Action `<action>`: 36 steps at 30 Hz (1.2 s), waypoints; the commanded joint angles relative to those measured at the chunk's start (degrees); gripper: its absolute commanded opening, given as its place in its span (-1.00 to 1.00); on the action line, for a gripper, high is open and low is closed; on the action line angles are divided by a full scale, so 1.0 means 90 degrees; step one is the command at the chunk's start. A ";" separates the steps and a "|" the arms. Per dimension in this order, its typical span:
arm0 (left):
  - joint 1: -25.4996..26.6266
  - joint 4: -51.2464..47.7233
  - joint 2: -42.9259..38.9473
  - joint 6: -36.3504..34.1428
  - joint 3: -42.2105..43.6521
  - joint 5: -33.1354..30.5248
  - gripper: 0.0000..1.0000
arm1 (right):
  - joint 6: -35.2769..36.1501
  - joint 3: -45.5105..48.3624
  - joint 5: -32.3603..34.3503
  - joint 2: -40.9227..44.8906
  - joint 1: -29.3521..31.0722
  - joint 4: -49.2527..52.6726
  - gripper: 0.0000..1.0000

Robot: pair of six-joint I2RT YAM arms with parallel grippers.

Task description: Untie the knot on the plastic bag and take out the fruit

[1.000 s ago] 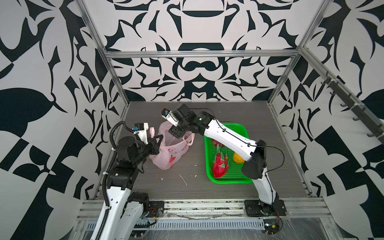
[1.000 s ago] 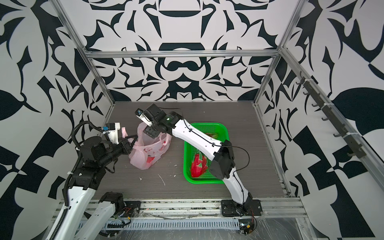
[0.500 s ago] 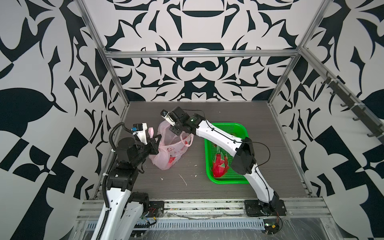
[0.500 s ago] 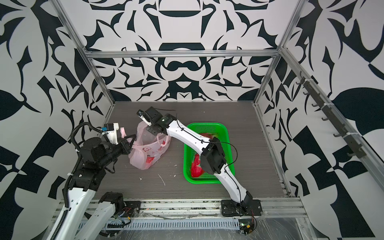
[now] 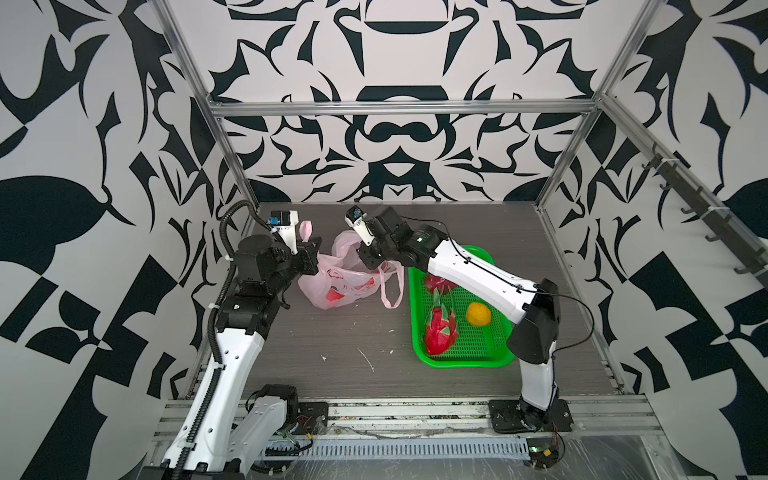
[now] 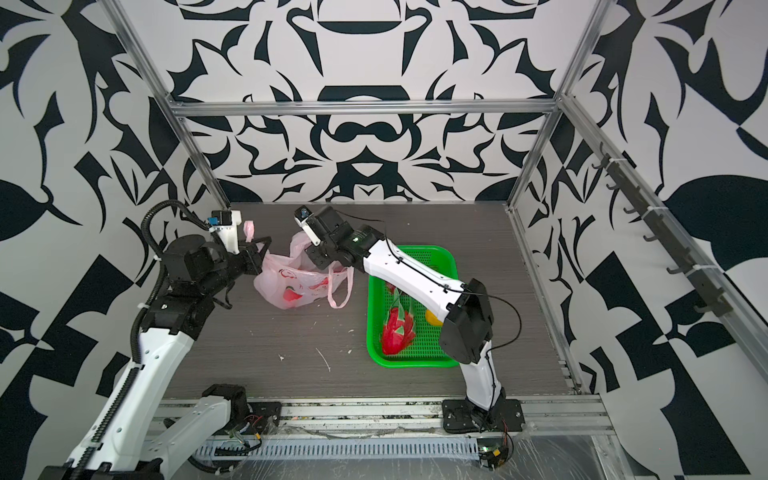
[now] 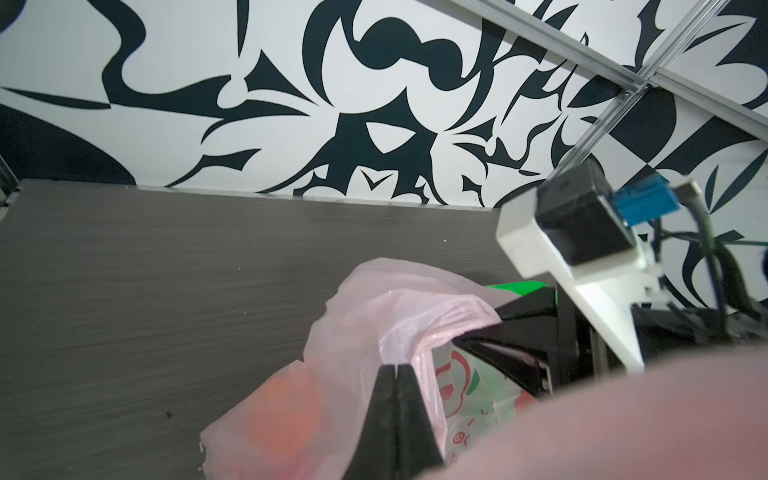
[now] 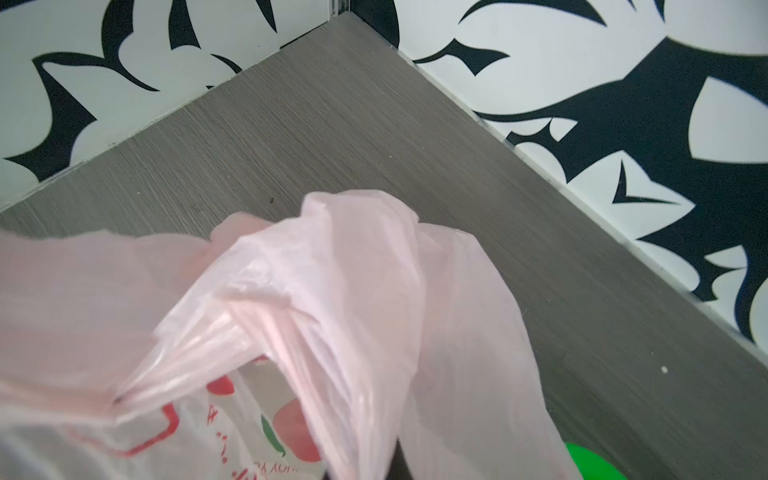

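Film this thin handles like wet tissue, I'd judge: the translucent pink plastic bag [image 5: 347, 286] with its red printed logo is light, limp and slippery. It would stretch or tear under a hard tug, and it keeps a shape only where something holds it up. It is best taken at the gathered rim or the handle bands, where the plastic is doubled, never at the belly. It sits toward the back of the grey wood-grain table [image 5: 332, 332], directly between the two arms.

The left gripper [image 7: 397, 370] is closed, and the left wrist view shows a fold of the bag's rim pinched between its black tips. The right gripper [image 5: 366, 258] is closed too, on the opposite side of the mouth, with bunched plastic running into its jaws. One pink handle loop [image 5: 392, 291] hangs loose toward the green perforated plastic basket [image 5: 461, 362], and a second handle end [image 5: 305, 230] pokes up beside the left gripper. I can pick out no knot, so it looks untied.

As for the fruit, a magenta dragon fruit [image 5: 440, 330] with green scales and a round orange [image 5: 478, 313] lie in the basket, well apart from either gripper. Another red piece is half hidden under the right arm. An orange-red blur [image 7: 286, 419] shows through the film near the left gripper. It is likely fruit left inside, firm, round and apt to roll.
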State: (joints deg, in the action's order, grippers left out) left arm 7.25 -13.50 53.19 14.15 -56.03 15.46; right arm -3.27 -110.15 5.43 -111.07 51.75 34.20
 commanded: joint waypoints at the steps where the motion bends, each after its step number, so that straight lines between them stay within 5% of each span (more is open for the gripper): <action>1: -0.0048 0.0213 0.0192 -0.0419 -0.0414 0.0132 -1.00 | -0.0948 0.0570 -0.0189 0.0439 0.0031 -0.0485 -1.00; 6: -0.0263 0.0054 0.0653 -0.0599 -0.0590 0.0318 -1.00 | -0.2211 0.1916 -0.0299 0.1143 0.0148 -0.1341 -1.00; 16: -0.0524 -0.0833 0.0897 0.0068 -0.0269 -0.0077 -1.00 | -0.3228 0.3129 0.0214 0.1826 0.0874 -0.1801 -1.00; 27: -0.0923 -0.0639 0.1578 0.0441 -0.1103 0.0762 -1.00 | -0.3621 0.3564 0.0454 0.2289 0.1464 -0.2374 -1.00; 36: -0.0925 -0.0843 0.1603 0.0892 -0.0647 0.1481 -1.00 | -0.3864 0.4098 0.0563 0.2243 0.1531 -0.2500 -0.98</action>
State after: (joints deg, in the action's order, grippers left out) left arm -0.73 -19.88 68.69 20.45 -63.75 25.80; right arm -36.73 -73.47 9.13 -91.83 65.32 12.19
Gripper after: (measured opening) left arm 0.045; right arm 0.046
